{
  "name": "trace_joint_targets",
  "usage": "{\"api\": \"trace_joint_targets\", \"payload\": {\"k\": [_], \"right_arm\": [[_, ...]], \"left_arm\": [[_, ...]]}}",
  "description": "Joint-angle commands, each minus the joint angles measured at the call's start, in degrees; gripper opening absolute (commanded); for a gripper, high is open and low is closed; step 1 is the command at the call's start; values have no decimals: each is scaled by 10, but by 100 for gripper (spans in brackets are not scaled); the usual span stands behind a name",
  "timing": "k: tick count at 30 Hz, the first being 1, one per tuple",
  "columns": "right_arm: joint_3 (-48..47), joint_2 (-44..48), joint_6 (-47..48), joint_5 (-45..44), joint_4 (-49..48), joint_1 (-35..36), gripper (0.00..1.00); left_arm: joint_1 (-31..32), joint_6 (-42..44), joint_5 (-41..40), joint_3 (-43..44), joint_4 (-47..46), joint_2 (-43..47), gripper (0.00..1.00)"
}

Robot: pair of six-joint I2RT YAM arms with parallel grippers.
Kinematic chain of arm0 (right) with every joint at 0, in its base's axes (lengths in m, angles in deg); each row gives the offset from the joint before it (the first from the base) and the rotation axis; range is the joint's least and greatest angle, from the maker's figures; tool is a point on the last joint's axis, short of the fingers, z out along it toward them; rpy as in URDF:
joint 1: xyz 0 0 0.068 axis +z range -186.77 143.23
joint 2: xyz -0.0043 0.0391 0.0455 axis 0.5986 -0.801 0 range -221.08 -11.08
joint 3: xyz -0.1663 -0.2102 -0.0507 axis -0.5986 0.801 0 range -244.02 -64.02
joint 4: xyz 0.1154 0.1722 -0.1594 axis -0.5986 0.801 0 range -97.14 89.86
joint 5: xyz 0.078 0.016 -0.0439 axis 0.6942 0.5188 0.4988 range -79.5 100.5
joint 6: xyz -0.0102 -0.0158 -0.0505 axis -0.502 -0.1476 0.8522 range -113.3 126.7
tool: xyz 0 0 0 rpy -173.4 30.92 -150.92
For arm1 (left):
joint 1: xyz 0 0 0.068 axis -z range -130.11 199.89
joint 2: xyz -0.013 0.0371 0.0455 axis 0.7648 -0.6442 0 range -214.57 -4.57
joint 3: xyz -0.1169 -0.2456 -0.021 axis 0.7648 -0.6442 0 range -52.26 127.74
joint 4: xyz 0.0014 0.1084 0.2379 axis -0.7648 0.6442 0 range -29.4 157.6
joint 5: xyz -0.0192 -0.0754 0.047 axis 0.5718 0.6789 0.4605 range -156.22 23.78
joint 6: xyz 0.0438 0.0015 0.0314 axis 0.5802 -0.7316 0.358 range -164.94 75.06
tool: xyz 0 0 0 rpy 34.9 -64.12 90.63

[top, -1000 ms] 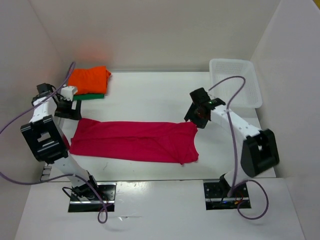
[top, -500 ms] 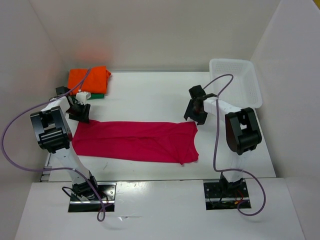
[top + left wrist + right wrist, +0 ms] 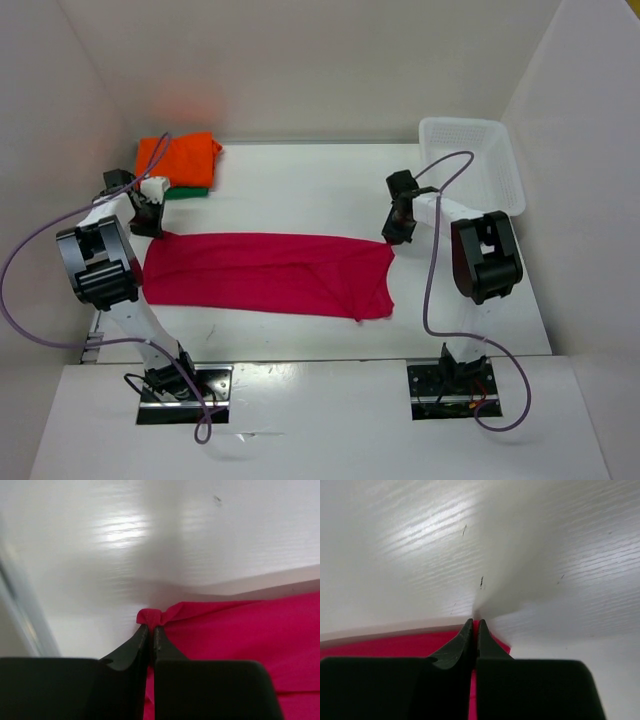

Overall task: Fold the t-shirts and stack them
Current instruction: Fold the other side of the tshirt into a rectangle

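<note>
The left hand [image 3: 151, 629] is clamped on the far left corner of the magenta-red t-shirt [image 3: 265, 275], which lies in a long band across the worktop [image 3: 300, 190]. The right hand [image 3: 475, 625] pinches its far right corner. The cloth looks soft, light and limp, so corner grips should suit.

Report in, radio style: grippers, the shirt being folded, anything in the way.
Left gripper shut on magenta t-shirt, far left corner. Right gripper shut on far right corner. Shirt flat on table. Orange t-shirt, basket stand apart.
</note>
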Motion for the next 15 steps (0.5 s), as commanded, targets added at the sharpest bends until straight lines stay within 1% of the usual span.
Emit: {"api": "trace_joint_targets", "payload": {"k": [1, 3, 4, 5, 7, 9, 10, 11, 12, 13, 14, 15], "right_arm": [[2, 41, -4, -43, -31, -25, 0], [2, 41, 9, -24, -42, -25, 0], [2, 41, 9, -17, -42, -25, 0], [2, 35, 9, -9, -54, -25, 0], [2, 28, 15, 3, -60, -25, 0], [-9, 21, 21, 12, -60, -25, 0], [-9, 14, 28, 18, -60, -25, 10], [-9, 14, 28, 18, -60, -25, 25], [-15, 14, 41, 18, -60, -25, 39], [-15, 14, 46, 26, -60, -25, 47], [-21, 14, 46, 27, -60, -25, 58], [-21, 25, 52, 27, -60, -25, 63]], "left_arm": [[-21, -44, -30, 3, -63, 69, 0], [-21, -50, 6, -3, -70, 88, 1], [-21, -50, 24, -3, -70, 88, 11], [-15, -50, 52, -3, -64, 88, 15], [-7, -45, 53, -9, -70, 81, 18], [-1, -51, 44, -15, -82, 69, 18], [-1, -57, 37, -15, -89, 54, 20], [-1, -57, 32, -15, -95, 44, 22], [-1, -63, 25, -4, -101, 35, 33], [-1, -63, 25, 3, -101, 18, 38], [-6, -68, 25, 12, -96, 12, 46], [-6, -75, 25, 20, -96, 12, 58]]}}
